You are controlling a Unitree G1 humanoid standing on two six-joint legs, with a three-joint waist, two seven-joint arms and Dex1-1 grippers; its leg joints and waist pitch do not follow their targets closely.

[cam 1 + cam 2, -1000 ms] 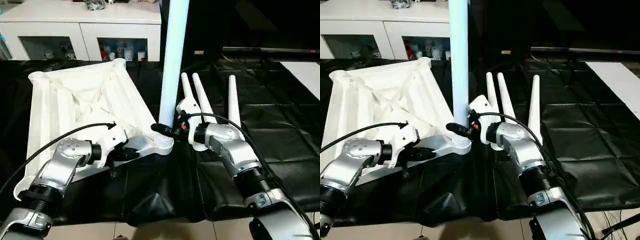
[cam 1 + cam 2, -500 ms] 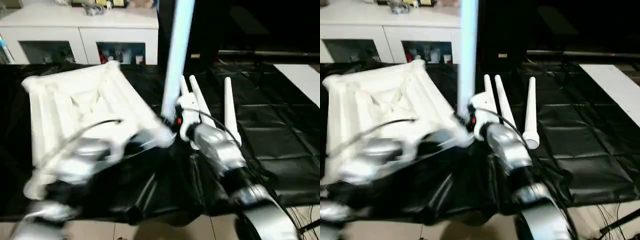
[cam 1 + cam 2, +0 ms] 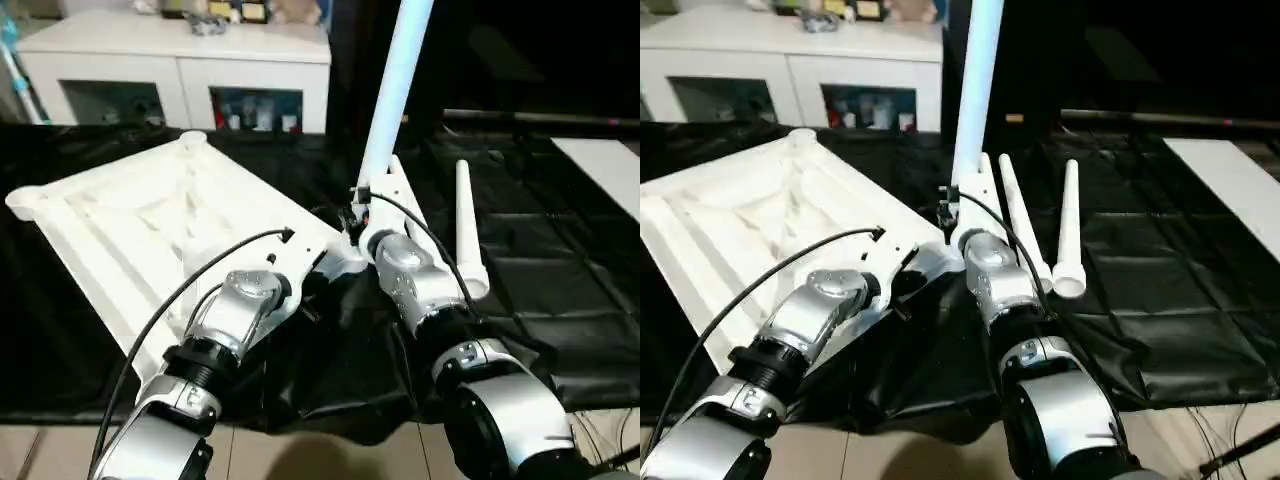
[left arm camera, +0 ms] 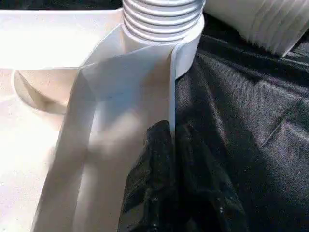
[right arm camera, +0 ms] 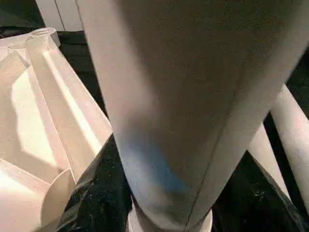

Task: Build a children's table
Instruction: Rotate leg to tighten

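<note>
The children's table top point(image 3: 130, 220) lies upside down on the black sheet, white and ribbed, with round corner sockets. One white leg point(image 3: 390, 100) stands up out of the near corner socket point(image 4: 164, 24), its ribbed end seated there. My right gripper point(image 3: 355, 215) is shut on that leg just above the socket; in the right wrist view its black fingers point(image 5: 96, 193) flank the leg point(image 5: 183, 96). My left gripper point(image 4: 171, 133) is shut on the top's thin rim point(image 4: 120, 96) beside the same socket. Three loose legs point(image 3: 1068, 230) lie side by side to the right.
A black sheet point(image 3: 560, 270) covers the big table and hangs wrinkled over its near edge. A white glass-door cabinet point(image 3: 180, 60) stands behind. A white surface point(image 3: 610, 160) shows at the far right. A dark bar point(image 3: 540, 118) runs along the back.
The table top has turned, and the standing leg has tilted. Both grippers keep the same holds, on the rim and on the standing leg.
</note>
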